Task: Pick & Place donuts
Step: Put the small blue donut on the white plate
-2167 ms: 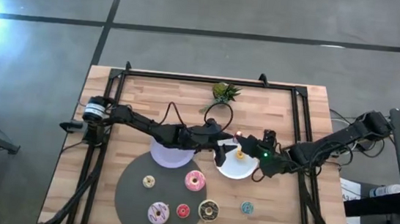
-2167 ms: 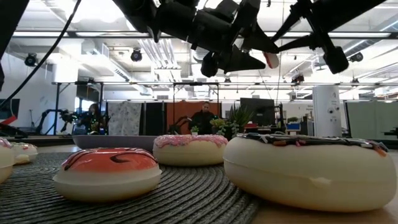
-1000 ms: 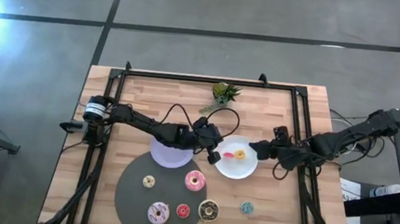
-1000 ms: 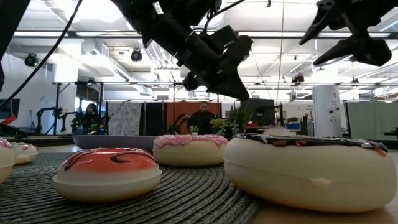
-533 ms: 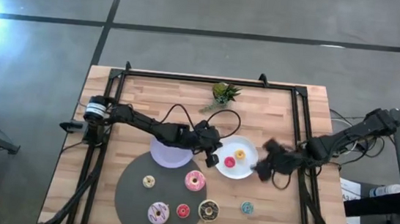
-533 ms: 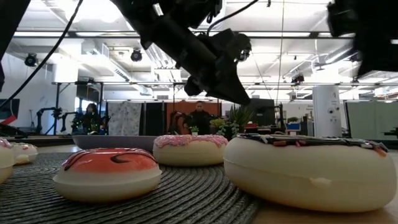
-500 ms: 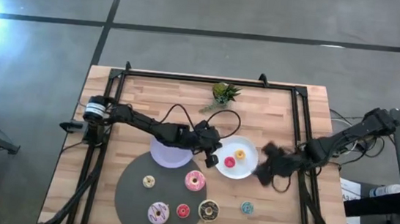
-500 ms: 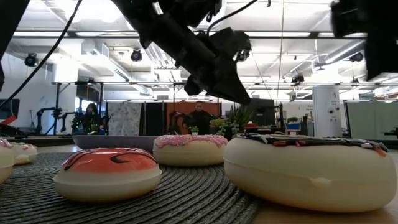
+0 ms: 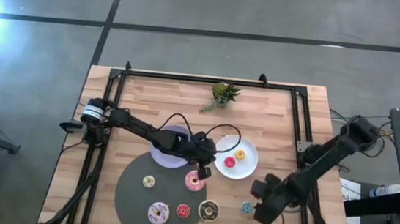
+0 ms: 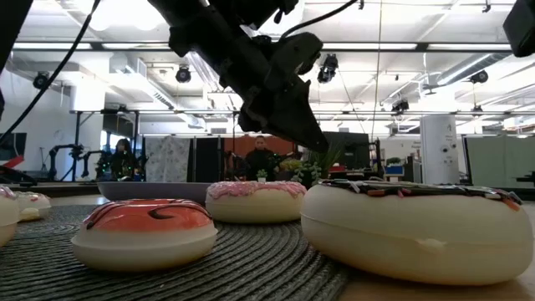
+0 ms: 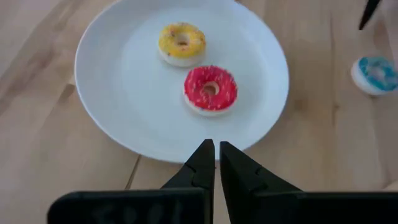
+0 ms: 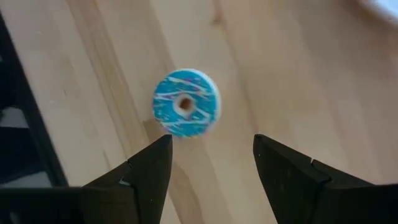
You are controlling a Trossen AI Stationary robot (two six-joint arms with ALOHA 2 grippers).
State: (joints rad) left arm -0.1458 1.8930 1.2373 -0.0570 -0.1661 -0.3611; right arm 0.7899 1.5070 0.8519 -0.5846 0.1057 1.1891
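Observation:
A white plate [image 9: 249,150] holds a yellow donut [image 11: 181,42] and a red donut [image 11: 210,88]. My left gripper [image 9: 205,169] hangs shut above the table between that plate and the dark grey disc [image 9: 134,186], close to the pink donut [image 9: 195,179]. The disc also bears a cream donut [image 9: 148,181], a purple-white one [image 9: 158,212], a red one [image 9: 183,211] and a chocolate one [image 9: 209,211]. A teal donut [image 12: 186,111] lies flat on the bare wood. My right gripper [image 12: 211,149] hovers open above it, a finger on either side, touching nothing.
A lilac plate [image 9: 169,152] lies under my left arm, beyond the disc. A small green plant [image 9: 223,93] stands near the far edge. Black frame rails [image 9: 302,122] run along the table's sides. Bare wood lies at the far left and near right.
My left gripper, now shut, has drawn back from over the white plate's left rim toward the table's near edge, ending by the pink donut. My right gripper, opened wider, has swung from the plate's right side toward the near edge and now hangs over the teal donut.

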